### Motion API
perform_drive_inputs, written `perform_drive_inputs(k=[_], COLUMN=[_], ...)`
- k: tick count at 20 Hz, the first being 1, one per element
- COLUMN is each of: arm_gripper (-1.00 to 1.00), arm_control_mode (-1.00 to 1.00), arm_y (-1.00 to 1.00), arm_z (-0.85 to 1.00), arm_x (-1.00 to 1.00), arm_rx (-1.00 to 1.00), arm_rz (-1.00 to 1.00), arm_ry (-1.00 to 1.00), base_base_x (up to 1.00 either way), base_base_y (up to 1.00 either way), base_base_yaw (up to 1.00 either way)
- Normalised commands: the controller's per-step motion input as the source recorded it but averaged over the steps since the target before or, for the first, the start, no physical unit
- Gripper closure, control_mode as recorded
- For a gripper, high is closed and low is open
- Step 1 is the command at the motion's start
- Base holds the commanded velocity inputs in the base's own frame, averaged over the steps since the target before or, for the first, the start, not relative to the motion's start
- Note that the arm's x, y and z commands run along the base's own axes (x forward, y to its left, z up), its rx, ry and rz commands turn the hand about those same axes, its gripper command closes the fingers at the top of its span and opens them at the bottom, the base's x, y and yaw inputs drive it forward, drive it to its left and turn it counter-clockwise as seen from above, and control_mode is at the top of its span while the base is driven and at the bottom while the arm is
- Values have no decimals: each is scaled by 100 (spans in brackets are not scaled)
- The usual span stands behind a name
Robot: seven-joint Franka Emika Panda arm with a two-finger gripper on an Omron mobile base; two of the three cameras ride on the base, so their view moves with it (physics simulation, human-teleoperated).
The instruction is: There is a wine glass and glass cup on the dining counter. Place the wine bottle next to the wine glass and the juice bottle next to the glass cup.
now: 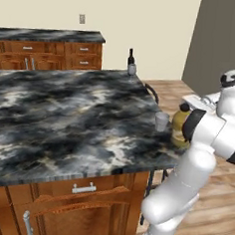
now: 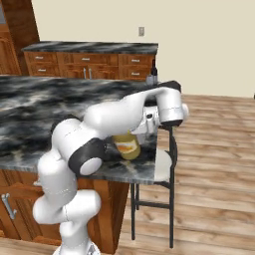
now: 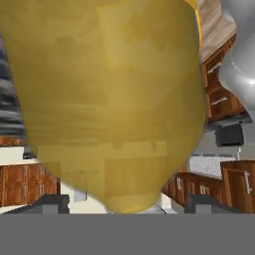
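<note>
Wine bottle (image 1: 130, 57) already sat by the wine glass (image 1: 133, 69). Gripper (image 3: 122, 211) clamped the juice bottle (image 1: 180, 122), at 3 o'clock of the glass cup (image 1: 161, 121); next call: release, retreat upward.

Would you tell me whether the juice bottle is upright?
Upright: the juice bottle stands on the dining counter beside the glass cup.

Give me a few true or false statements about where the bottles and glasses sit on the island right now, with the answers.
1. The wine bottle stands at the far corner of the dining counter, beside the wine glass. True.
2. The juice bottle lies tipped over on the floor. False: it is upright at the counter's near right edge.
3. The glass cup stands close to the juice bottle. True.
4. The wine glass is next to the glass cup. False: they are at opposite ends of the counter's right side.
</note>
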Motion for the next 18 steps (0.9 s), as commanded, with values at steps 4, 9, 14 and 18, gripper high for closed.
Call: perform_drive_inputs(k=[4,9,14,18], arm_gripper=[100,100,100,100], arm_control_mode=[-100,-100,-100,-100], arm_y=[-9,-17,-4,-1], arm_z=[-55,-41,-31,-21], arm_x=[61,29,30,45], arm_rx=[-3,0,3,0], arm_rz=[8,6,1,0], arm_ry=[-12,-8,-1,-5], base_base_x=[0,0,0,0], base_base_y=[0,0,0,0], base_base_yaw=[0,0,0,0])
